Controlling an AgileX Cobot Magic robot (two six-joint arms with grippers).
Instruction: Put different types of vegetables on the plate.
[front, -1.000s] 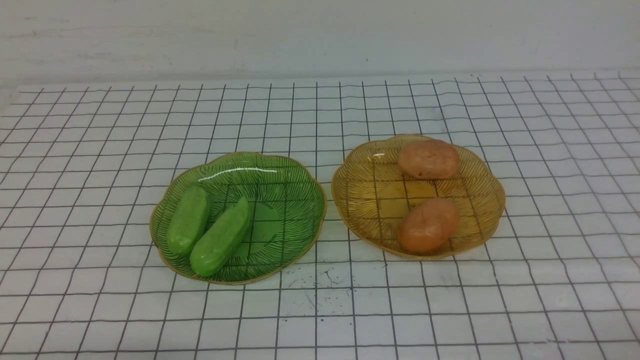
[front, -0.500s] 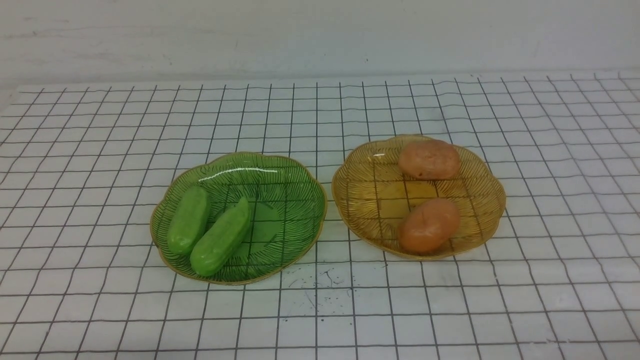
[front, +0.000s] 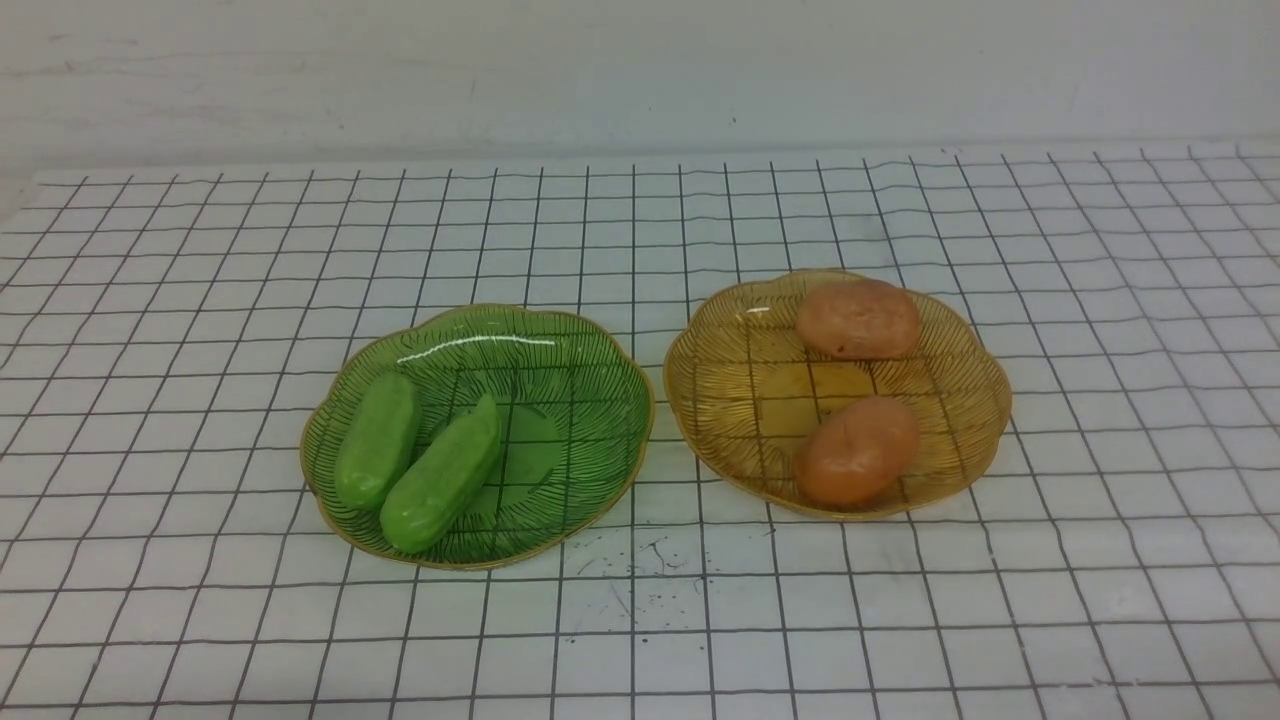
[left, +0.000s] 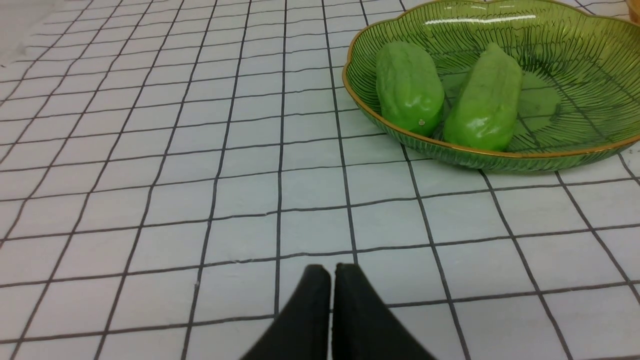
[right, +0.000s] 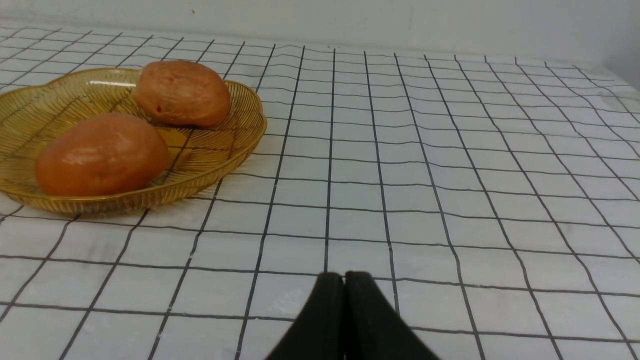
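Checked cloth (front: 640, 620), cucumbers (left: 445, 95) well beyond closed left claw (left: 332, 270)

Only fingertips of the robot showed. The left gripper (left: 332, 270) had two matte black fingers, broad at six o'clock, tapering to rounded tips. The right gripper (right: 344, 277) looked alike: plain black, smooth, unmarked wedges.
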